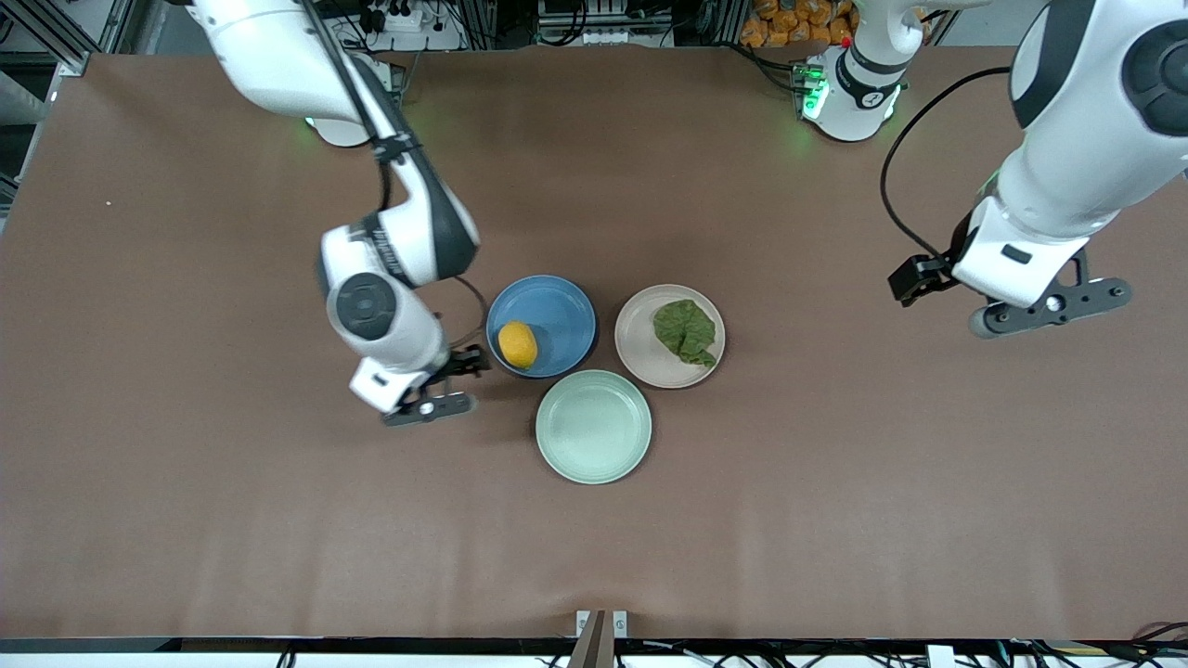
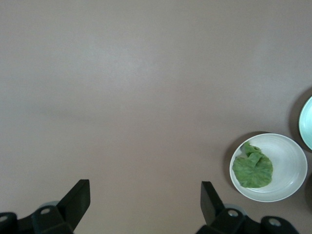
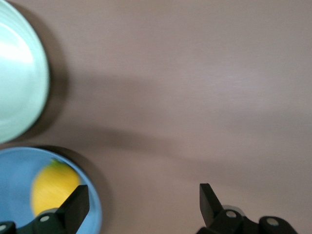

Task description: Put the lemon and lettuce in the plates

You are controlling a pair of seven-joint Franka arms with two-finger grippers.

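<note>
While lemon (image 1: 517, 344) fills blue plate (image 1: 557, 311), mint plate (image 1: 593, 427) sits nearer.

Table (image 1: 186, 520) – brown matte covering, spans nearly whole front view, faint creases toward edge nearest front camera. Small metal bracket (image 1: 601, 623) at middle of that edge, dark strip running along below it. Above table's top edge – aluminium frame rails (image 1: 83, 28), power strip (image 1: 399, 19) with plugs, black cables, cluster of orange objects (image 1: 798, 23) toward left arm's end. Green indicator glow (image 1: 812, 97) spills onto table there. Light even, soft, diffuse shadows on brown surface.
</note>
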